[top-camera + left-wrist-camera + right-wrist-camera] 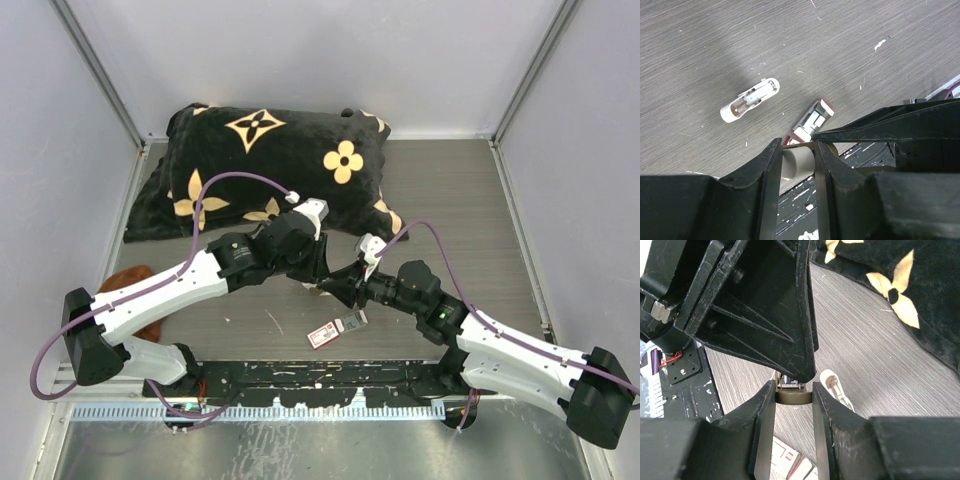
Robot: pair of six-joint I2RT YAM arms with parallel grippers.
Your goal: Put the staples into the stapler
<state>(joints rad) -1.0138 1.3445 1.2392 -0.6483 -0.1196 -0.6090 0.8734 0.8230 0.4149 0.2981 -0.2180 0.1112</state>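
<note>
Both grippers meet over the middle of the table on one small stapler. In the left wrist view my left gripper (797,155) is shut on the stapler's (797,162) beige rounded end. In the right wrist view my right gripper (794,395) is shut on its olive-brown end (794,398), metal parts showing just behind. The staples (815,117) lie in a small grey tray slid out of a red-and-white box (335,328) on the table just below the grippers. A small white piece (750,100) with a metal channel lies flat nearby.
A black pillow (270,160) with yellow flower patterns fills the back of the table. A reddish-brown object (130,285) lies at the left, partly under the left arm. A black paint-flecked rail (320,380) runs along the near edge.
</note>
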